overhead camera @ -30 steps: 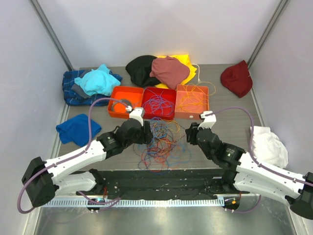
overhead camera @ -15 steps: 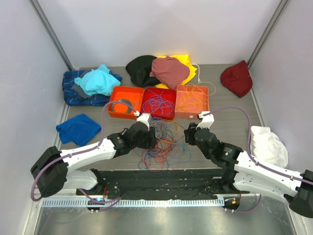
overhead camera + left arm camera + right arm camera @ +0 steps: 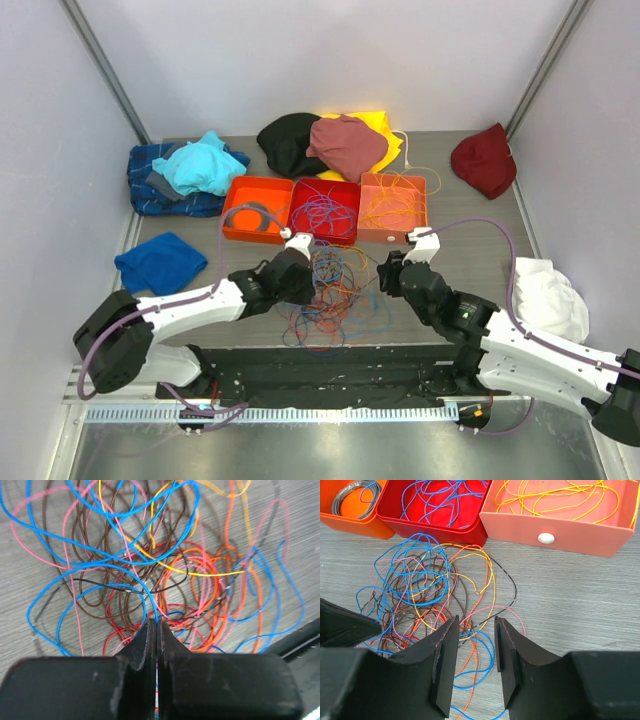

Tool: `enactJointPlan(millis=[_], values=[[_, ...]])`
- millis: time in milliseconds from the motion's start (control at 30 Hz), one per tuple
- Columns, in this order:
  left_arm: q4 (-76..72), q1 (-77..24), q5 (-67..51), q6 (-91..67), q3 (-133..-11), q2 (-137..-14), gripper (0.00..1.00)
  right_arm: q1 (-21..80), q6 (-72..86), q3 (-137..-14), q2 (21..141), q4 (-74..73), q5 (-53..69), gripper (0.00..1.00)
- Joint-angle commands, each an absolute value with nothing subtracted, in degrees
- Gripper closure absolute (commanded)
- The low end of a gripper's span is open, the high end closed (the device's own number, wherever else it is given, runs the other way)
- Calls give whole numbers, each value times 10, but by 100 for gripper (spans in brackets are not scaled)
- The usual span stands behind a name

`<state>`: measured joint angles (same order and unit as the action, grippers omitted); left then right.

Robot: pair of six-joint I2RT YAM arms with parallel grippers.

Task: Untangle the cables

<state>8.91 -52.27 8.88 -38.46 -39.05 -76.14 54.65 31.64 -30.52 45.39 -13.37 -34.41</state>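
Amid the cables (image 3: 335, 288), left gripper (image 3: 156, 625) pinches a blue strand; right gripper (image 3: 476, 624) gapes nearby

The cables (image 3: 335, 288) lie in one loose, flat tangle of string-thin blue, brown, pink, red, orange and yellow loops on the table (image 3: 570, 595), just before the red bin (image 3: 445, 527). A single black strand seems to cross the heap.

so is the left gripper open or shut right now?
Shut. The left gripper's fingers press flat together with no gap, at the cables. Whether a wire is pinched, cannot tell.
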Motion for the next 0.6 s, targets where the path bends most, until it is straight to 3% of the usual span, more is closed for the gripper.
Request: enactJointPlan(millis=[0, 267, 567], values=[[101, -525, 108, -370, -412, -681, 100, 548, 324, -310, 452, -118, -355, 58], [231, -525, 182, -279, -553, -503, 100, 548, 321, -313, 461, -102, -350, 58], [279, -525, 185, -201, -778, -534, 100, 548, 323, -330, 478, -82, -316, 59]])
